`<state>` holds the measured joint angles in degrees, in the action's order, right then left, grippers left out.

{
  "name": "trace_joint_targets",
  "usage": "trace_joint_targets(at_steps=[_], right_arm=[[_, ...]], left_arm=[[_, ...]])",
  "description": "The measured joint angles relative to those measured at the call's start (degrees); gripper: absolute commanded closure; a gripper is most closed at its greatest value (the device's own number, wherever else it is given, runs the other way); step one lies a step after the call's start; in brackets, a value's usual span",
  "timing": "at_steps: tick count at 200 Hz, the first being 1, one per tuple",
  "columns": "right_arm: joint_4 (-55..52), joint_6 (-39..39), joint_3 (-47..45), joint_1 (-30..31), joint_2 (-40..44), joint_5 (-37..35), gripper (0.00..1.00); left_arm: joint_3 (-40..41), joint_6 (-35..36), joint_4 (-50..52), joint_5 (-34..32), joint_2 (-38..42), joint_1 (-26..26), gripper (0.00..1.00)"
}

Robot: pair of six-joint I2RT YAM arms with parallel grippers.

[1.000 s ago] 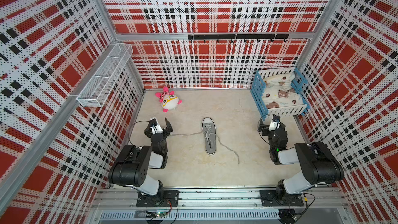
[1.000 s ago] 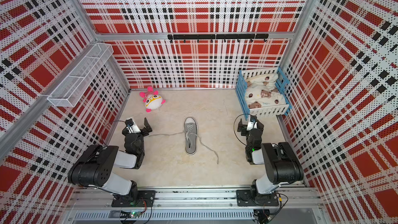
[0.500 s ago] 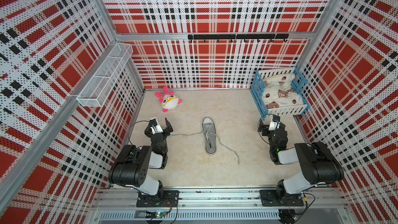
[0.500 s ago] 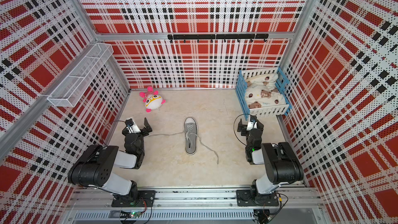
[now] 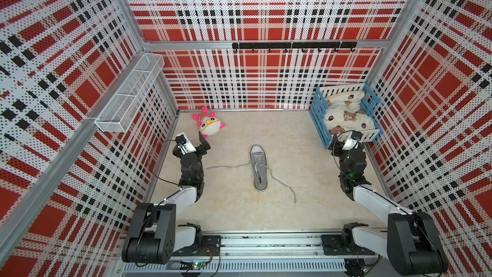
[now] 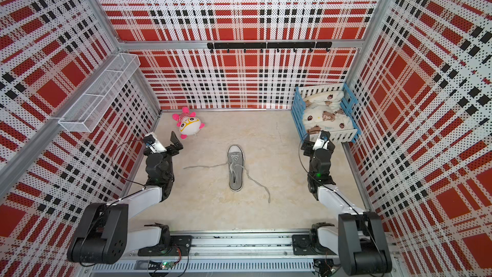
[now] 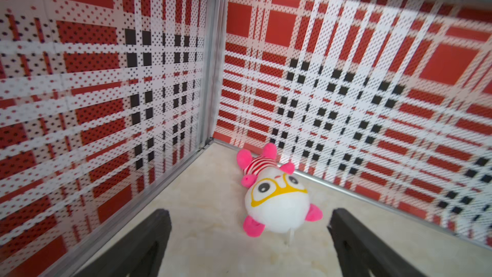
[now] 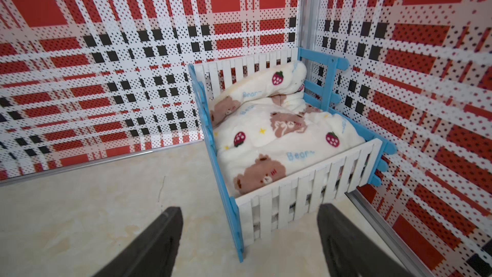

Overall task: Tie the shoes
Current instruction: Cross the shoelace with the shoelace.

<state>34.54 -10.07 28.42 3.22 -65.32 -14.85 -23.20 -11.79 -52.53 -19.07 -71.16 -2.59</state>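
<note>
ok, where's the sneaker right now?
In both top views the grey sneaker lies mid-floor, toe toward the back wall; the plush toy sits off its left rear, the doll bed off its right rear.

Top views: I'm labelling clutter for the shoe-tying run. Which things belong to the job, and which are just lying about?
Job:
- grey sneaker
- its untied laces, trailing out to both sides
- left gripper and right gripper, both open and empty

Lying about:
- pink-and-white plush toy
- blue-and-white crib with bear blanket
- wire basket on the wall
- black hook rail
</note>
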Motion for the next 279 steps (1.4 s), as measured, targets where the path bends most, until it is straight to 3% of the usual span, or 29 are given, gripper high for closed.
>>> trace_joint_targets(at_steps=[20, 63, 92, 168, 234, 279], right_arm=[[-10.19, -2.43, 5.77, 2.29, 2.47, 4.52, 0.15], [-29.88, -5.42, 14.86, 19.04, -1.42, 11.58, 0.21], [-38.91, -6.75, 15.80, 27.45, -8.37, 14.36, 0.28], [-52.15, -5.27, 18.16, 36.15, -23.17, 16.81, 0.45], [-60.06, -3.93, 20.52, 38.91, -24.59, 14.99, 0.51], [-62.79, -3.85, 20.85, 39.06, -27.41, 12.92, 0.74]], left_arm=[[-3.28, -4.70, 6.32, 3.41, 1.09, -2.82, 0.01], [-8.70, -12.28, 21.49, 5.97, -2.93, -20.17, 0.01], [-7.65, -16.44, 30.27, 5.55, -5.99, -23.96, 0.00], [-6.03, -19.76, 36.74, 2.80, -8.26, -22.91, 0.03], [-5.70, -20.06, 37.24, 2.29, -8.66, -21.81, 0.03], [-5.20, -20.15, 37.18, 2.25, -8.68, -21.24, 0.04]])
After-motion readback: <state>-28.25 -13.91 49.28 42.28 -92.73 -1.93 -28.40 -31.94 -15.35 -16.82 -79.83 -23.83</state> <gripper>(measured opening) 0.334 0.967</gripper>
